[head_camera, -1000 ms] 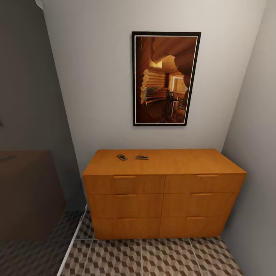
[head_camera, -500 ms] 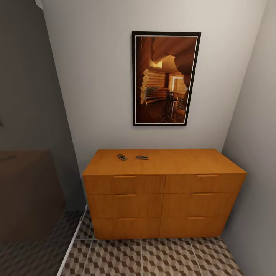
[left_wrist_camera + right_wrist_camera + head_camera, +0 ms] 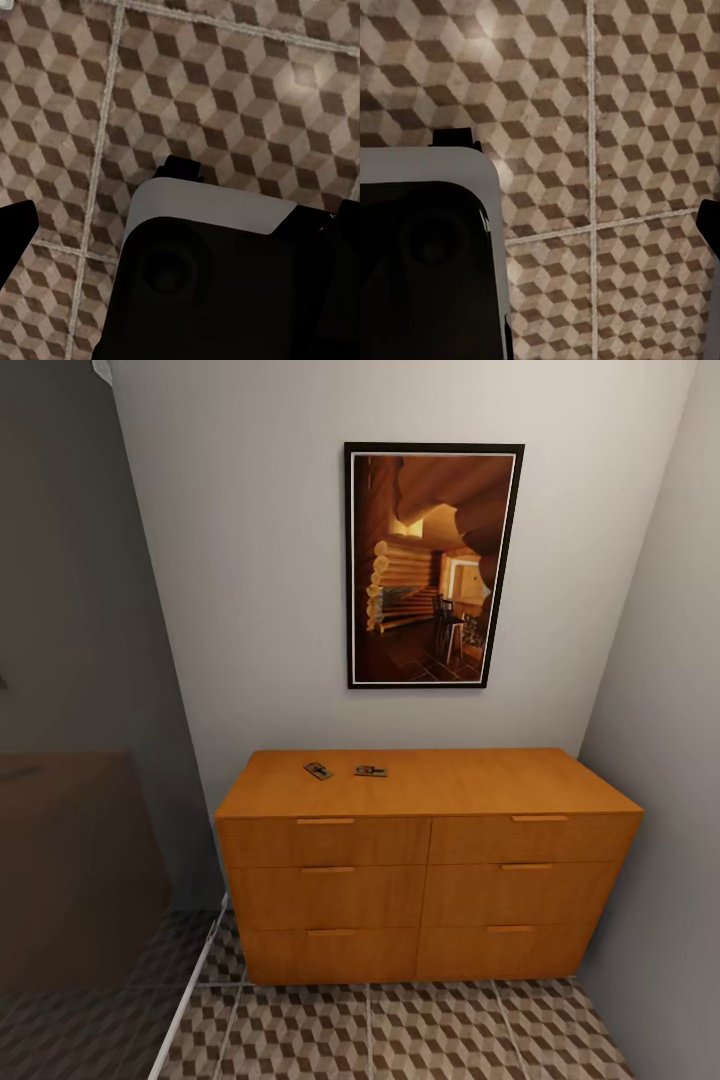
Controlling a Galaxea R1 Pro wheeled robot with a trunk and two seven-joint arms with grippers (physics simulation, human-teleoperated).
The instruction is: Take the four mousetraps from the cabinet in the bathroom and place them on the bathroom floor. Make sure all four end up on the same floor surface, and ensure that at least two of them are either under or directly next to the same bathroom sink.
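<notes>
The orange-brown cabinet [image 3: 430,860] stands against the far wall in the head view, all its drawers closed. Two mousetraps lie flat on its top near the back left: one [image 3: 318,770] turned at an angle, the other [image 3: 370,771] just right of it. The cube-patterned bathroom floor [image 3: 400,1030] runs in front of the cabinet. The bathroom sink is out of view. My left gripper [image 3: 180,229] hangs over the floor tiles, open, with one dark fingertip [image 3: 16,234] at the picture's edge. My right gripper [image 3: 540,225] is likewise open over the tiles, fingertip [image 3: 709,225] at the edge.
A framed picture [image 3: 432,565] hangs above the cabinet. A dark glass panel [image 3: 80,780] with a pale floor rail [image 3: 190,1000] closes off the left side. A grey wall [image 3: 665,760] stands close on the right. My own white and black base [image 3: 217,277] sits below both wrists.
</notes>
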